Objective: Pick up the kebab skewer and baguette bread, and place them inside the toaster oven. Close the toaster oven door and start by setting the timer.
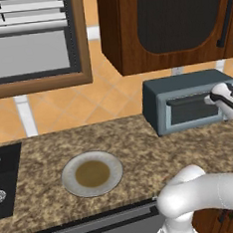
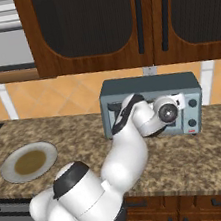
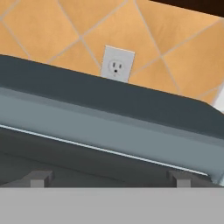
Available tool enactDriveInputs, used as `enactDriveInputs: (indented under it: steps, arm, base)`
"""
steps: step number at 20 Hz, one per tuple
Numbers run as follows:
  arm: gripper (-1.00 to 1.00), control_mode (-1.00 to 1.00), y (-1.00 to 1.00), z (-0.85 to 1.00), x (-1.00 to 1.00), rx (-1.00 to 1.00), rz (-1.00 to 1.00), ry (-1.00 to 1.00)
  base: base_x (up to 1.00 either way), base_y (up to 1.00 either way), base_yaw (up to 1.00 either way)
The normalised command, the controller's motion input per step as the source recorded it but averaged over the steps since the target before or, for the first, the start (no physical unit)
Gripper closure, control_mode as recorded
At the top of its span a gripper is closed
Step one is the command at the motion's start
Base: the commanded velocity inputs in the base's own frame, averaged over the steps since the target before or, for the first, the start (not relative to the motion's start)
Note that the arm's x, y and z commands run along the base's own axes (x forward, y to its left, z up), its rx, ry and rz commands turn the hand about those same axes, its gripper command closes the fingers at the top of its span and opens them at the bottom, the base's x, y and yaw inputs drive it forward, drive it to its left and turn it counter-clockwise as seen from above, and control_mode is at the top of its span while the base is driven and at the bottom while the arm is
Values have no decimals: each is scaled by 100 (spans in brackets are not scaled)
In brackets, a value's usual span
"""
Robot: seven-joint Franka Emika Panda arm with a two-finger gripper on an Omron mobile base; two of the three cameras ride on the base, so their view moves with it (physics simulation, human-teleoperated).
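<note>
Hand (image 3: 107, 178) wide open, empty, at toaster oven door (image 1: 190, 111).

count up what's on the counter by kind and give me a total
Toaster oven: 1
Plate: 1
Total: 2

Boxy grey-blue toaster oven (image 1: 187, 100) upright at the back of the granite table, against the tiled wall, toaster oven door (image 1: 190, 111) shut, dark glass window, dark bar handle along its top
</note>
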Motion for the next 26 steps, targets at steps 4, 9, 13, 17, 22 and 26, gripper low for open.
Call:
enactDriveInputs:
  steps: [4, 9, 13, 17, 22, 26]
  arm:
    - [-100, -100, -8, 5, -11, 0, 0, 0]
    - [-100, -100, -33, 6, -53, 0, 0, 0]
    - [-100, -100, -42, 3, -55, 1, 0, 0]
    - [-100, -100, -60, 7, -19, 4, 0, 0]
    - [-100, -100, -55, 2, -3, 3, 0, 0]
    - [-100, -100, -34, -25, 0, 3, 0, -7]
  base:
    - [0, 0, 0]
    - [0, 0, 0]
    - [0, 0, 0]
    - [0, 0, 0]
    - [0, 0, 0]
    - [0, 0, 0]
